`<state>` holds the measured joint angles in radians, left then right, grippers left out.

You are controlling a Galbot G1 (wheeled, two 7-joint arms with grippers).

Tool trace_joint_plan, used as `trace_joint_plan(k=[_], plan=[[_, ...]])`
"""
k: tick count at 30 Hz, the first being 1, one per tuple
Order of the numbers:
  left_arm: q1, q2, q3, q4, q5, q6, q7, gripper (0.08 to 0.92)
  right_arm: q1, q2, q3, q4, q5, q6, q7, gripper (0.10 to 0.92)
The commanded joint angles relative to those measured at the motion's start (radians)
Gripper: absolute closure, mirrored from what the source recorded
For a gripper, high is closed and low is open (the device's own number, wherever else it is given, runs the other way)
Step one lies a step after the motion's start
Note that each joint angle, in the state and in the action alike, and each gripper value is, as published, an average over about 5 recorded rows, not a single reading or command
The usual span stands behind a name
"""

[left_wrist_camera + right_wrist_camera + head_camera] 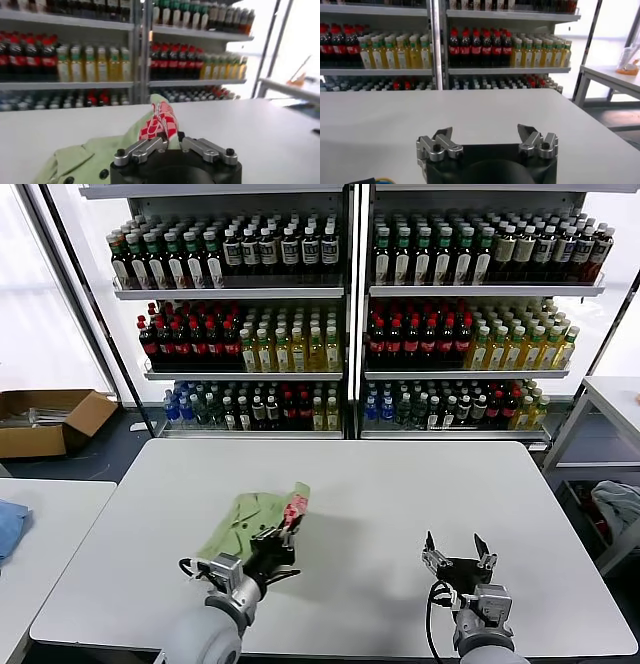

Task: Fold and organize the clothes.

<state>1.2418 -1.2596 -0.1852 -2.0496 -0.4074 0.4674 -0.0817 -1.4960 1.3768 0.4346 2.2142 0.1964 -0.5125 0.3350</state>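
Light green polo shirt point(258, 522), partly folded, lies on the white counter point(400, 504) at the robot's left; soft, light, limp, likely best pinched at a folded edge or hem. Left gripper point(272, 546) jaws closed on its red-print edge; right gripper point(458, 556) jaws open, empty, well apart. Cardboard box point(45, 420) on floor: contents unclear.

A white table point(400, 514) filled the foreground. Behind it stood two shelving units point(350, 304) packed with rows of bottles point(430, 334), red, yellow and dark. A cardboard box point(45, 419) sat on the dark floor point(110, 454) at left, bright daylight pouring in behind it.
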Motion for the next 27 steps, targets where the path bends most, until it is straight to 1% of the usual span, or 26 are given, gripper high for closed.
trace_joint_plan(k=[1, 6, 7, 9, 12, 15, 20, 23, 27], plan=[[-0.056, -0.097, 0.090, 0.045, -0.171, -0.046, -0.002, 0.769, 0.001, 0.009, -0.020, 0.006, 0.019, -0.023, 0.006, 0.203], [-0.071, -0.105, 0.091, 0.045, -0.188, -0.059, -0.021, 0.630, 0.035, 0.014, -0.034, -0.011, 0.076, -0.050, 0.030, 0.203], [-0.069, -0.103, 0.085, 0.046, -0.184, -0.061, -0.027, 0.596, 0.040, 0.013, -0.036, -0.012, 0.098, -0.055, 0.035, 0.203], [-0.064, -0.094, 0.065, 0.050, -0.152, -0.061, -0.038, 0.544, 0.051, 0.008, -0.044, -0.010, 0.191, -0.063, 0.048, 0.203], [-0.060, -0.058, 0.012, 0.057, -0.056, -0.054, -0.046, 0.457, 0.080, -0.009, -0.082, -0.022, 0.360, -0.066, 0.062, 0.203], [-0.054, -0.010, -0.063, 0.054, 0.023, -0.035, -0.059, 0.371, 0.131, -0.034, -0.148, -0.058, 0.479, -0.068, 0.081, 0.203], [-0.025, 0.042, -0.183, 0.019, 0.045, -0.025, -0.074, 0.229, 0.247, -0.037, -0.232, -0.142, 0.619, -0.069, 0.142, 0.203], [-0.004, 0.050, -0.236, -0.007, 0.046, -0.033, -0.079, 0.186, 0.298, -0.013, -0.277, -0.198, 0.647, -0.068, 0.160, 0.203], [0.021, 0.053, -0.283, -0.024, 0.045, -0.042, -0.084, 0.178, 0.327, 0.034, -0.315, -0.250, 0.643, -0.067, 0.185, 0.203]])
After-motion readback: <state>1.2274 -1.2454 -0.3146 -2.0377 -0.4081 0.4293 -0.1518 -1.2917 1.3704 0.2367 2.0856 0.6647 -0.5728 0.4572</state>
